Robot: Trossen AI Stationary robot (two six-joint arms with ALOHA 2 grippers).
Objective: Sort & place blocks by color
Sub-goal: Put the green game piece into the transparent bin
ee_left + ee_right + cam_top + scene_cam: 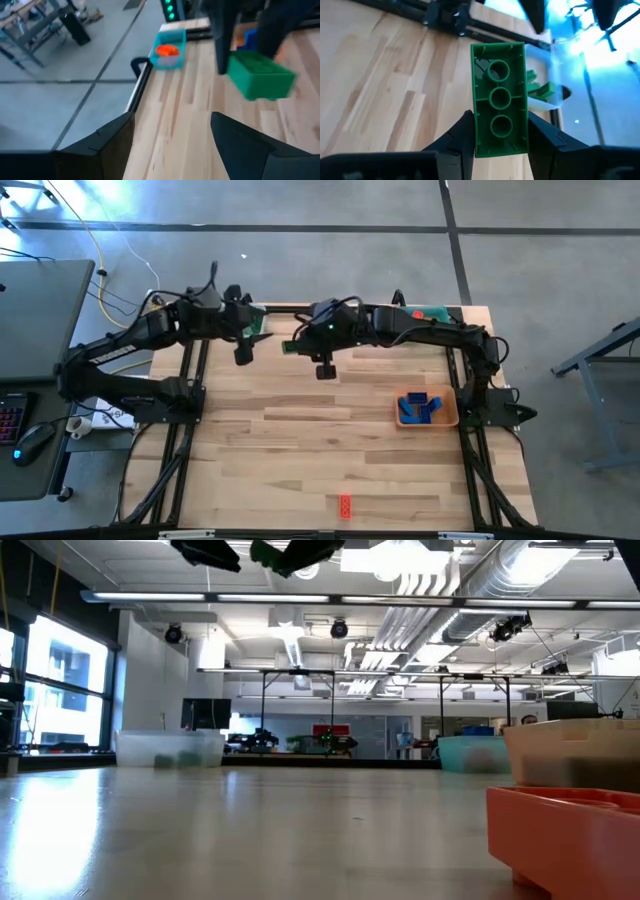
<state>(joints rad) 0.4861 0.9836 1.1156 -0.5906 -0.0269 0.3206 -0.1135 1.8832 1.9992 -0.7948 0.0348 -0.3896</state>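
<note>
My right gripper [501, 145] is shut on a green block [500, 95] high above the table's far middle. In the high view the block [290, 347] shows just right of my left gripper [243, 352], which hangs open and holds nothing. In the low view the block [288, 554] sits at the top edge, far above the tabletop. Beyond the block, a clear tray [543, 95] with green blocks stands at the table's far edge. A lone red block [345, 505] lies flat near the front edge. My right gripper pinches the green block's two long sides [476, 131] between its two fingers, at the end nearest the wrist. The block sticks out ahead along the fingers, hollow underside toward the wrist camera. The fingers slant downward, and the block hangs clear of the table.
A teal tray [168, 48] holding red blocks stands at the far right corner [432, 312]. An orange tray [428, 410] with blue blocks sits at the right side. Bare wood stretches across the middle and left of the table [280, 450].
</note>
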